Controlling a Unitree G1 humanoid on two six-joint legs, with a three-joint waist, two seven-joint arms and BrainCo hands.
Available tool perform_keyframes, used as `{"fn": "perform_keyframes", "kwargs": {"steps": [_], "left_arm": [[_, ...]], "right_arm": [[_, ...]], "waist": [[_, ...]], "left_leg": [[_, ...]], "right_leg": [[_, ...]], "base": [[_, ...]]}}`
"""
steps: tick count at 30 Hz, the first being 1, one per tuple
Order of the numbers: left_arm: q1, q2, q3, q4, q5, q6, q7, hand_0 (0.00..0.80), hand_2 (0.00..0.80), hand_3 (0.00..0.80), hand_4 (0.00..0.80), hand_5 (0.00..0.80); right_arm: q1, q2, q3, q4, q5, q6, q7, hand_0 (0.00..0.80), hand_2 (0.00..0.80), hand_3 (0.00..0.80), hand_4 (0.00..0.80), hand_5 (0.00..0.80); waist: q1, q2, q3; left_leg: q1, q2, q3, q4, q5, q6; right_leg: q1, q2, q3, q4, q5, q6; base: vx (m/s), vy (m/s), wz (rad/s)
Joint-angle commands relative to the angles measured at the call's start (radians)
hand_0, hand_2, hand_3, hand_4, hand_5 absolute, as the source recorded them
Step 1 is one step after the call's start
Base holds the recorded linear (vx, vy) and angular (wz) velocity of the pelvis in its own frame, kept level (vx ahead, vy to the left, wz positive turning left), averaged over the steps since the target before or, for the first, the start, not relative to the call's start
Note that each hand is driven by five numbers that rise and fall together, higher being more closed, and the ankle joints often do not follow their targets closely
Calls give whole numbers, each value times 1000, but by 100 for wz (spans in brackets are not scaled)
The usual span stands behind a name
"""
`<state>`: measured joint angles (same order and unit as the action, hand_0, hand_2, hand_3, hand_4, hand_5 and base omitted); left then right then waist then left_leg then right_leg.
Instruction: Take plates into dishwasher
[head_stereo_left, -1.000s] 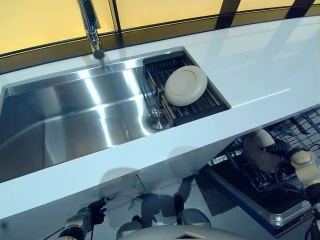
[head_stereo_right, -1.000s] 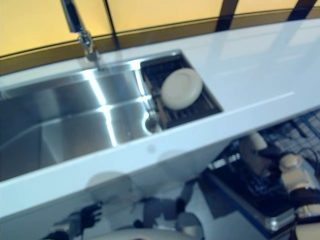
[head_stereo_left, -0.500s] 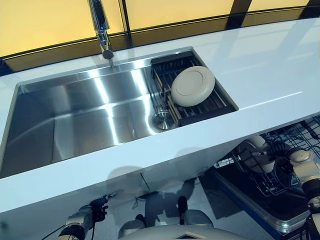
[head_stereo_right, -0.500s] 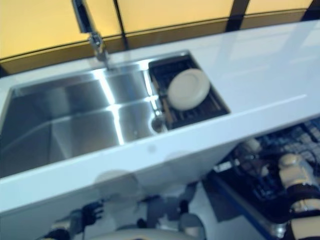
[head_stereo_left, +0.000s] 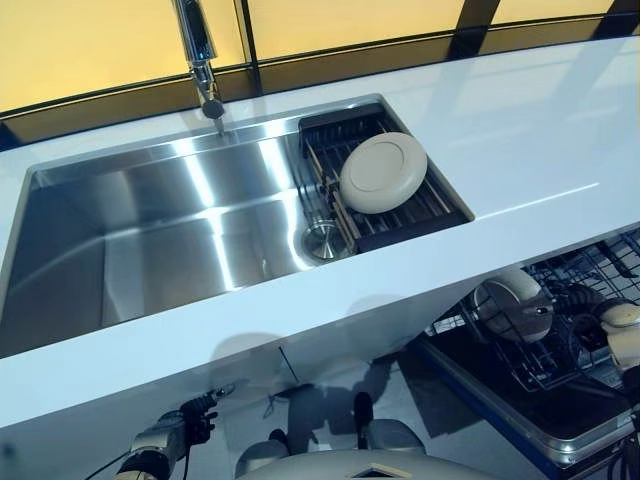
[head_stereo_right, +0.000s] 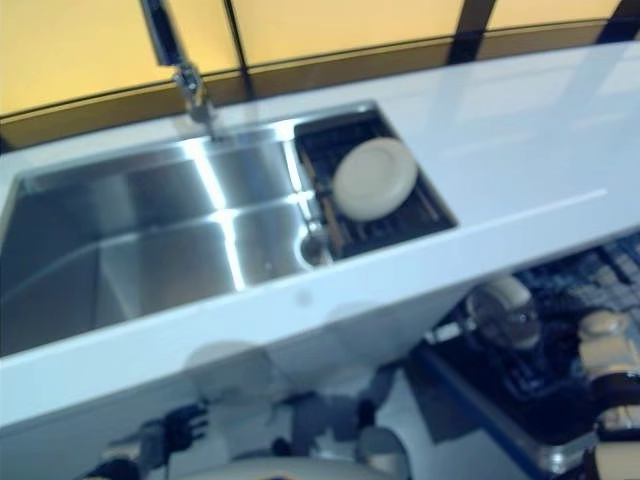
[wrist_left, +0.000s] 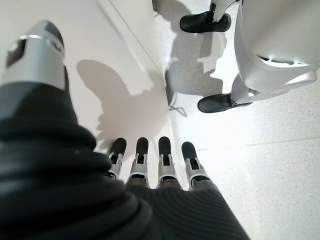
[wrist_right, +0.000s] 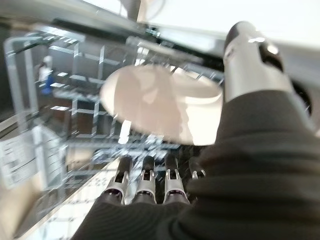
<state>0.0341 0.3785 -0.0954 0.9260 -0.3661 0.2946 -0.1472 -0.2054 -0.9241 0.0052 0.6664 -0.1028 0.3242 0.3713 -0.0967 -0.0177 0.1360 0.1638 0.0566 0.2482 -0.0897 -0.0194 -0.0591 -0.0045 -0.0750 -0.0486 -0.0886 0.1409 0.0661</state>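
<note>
A beige plate (head_stereo_left: 383, 172) lies tilted on the dark drying rack (head_stereo_left: 405, 226) at the right end of the sink. A second beige plate (head_stereo_left: 508, 303) stands on edge in the wire dishwasher rack (head_stereo_left: 556, 352) below the counter, at the lower right. My right hand (head_stereo_left: 582, 300) is just to the right of it, apart from it. In the right wrist view its fingers (wrist_right: 145, 186) are straight, and that plate (wrist_right: 160, 105) sits past them among the wires. My left hand (head_stereo_left: 192, 420) hangs open by the cabinet front, its fingers (wrist_left: 150, 162) straight over the floor.
A steel sink basin (head_stereo_left: 150, 230) with a tall faucet (head_stereo_left: 200, 55) fills the left of the white counter (head_stereo_left: 520, 130). The lowered dishwasher door (head_stereo_left: 505, 405) juts out under the counter's front edge at the right.
My right hand has let go of the plate in the dishwasher rack and drawn back to the right. The plate now stands alone among the wires. The camera has shifted a little.
</note>
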Motion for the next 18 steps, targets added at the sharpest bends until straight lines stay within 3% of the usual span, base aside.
{"fn": "perform_keyframes", "kwargs": {"steps": [1,9,18], "left_arm": [[-24,33,11,48,13,-40,-20,0,0,0,0,0],[-33,40,5,89,4,-80,-33,0,0,0,0,0],[-47,37,-11,125,-16,-106,-21,0,0,0,0,0]], "right_arm": [[11,-94,-46,9,33,11,-31,0,0,0,0,0],[92,-169,-165,22,88,0,-68,0,0,0,0,0],[108,-216,-278,-18,293,-1,-155,0,0,0,0,0]], "waist": [[-24,-46,-39],[-54,-69,-41],[-71,-80,-38]], "left_leg": [[-23,-19,-4,16,-17,45],[-22,-14,9,16,-20,50],[-25,-11,13,20,-26,58]], "right_leg": [[19,0,12,45,-45,72],[2,15,42,53,-35,79],[-14,22,59,64,-33,80]], "base": [[19,29,-11],[12,12,-12],[-1,-2,-9]]}}
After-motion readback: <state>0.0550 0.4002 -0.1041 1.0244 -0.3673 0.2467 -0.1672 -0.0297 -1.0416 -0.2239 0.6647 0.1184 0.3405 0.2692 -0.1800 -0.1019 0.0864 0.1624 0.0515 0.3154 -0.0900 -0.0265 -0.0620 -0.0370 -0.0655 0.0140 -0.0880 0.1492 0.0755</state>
